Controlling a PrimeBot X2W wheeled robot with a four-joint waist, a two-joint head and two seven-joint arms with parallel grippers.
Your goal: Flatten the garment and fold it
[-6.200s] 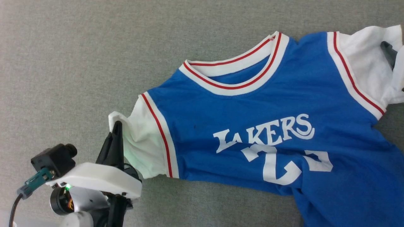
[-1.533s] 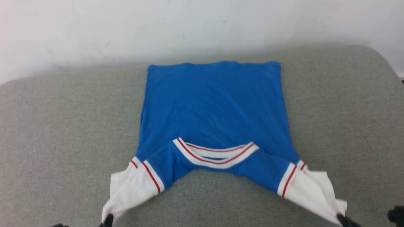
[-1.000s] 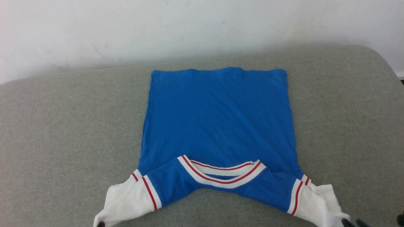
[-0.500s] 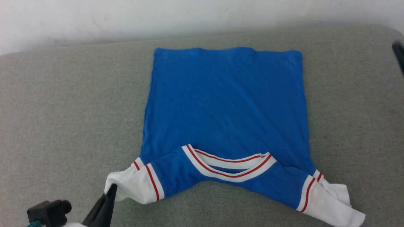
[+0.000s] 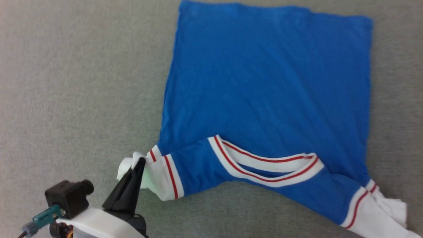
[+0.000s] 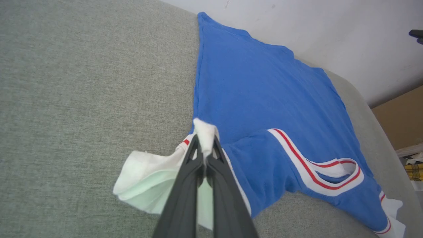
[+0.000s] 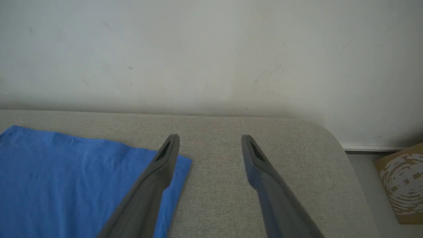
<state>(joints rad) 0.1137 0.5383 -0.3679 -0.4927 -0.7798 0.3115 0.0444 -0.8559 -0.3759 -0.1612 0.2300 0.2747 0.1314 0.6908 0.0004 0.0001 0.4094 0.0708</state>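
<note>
I see the jersey (image 5: 264,82) spread mostly flat on the grey cushion (image 5: 76,82), its near shoulders rumpled. My left gripper (image 5: 141,161) pinches the left sleeve (image 5: 158,180); my right gripper (image 7: 210,142) gapes empty. Folding is left, I judge.

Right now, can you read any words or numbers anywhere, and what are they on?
None can be read.
The garment lies with a plain blue side up, red-and-white stripes at its collar, no letters or numbers.
The brown box by the wall has a white swirly pattern, too blurred to read as words.
</note>
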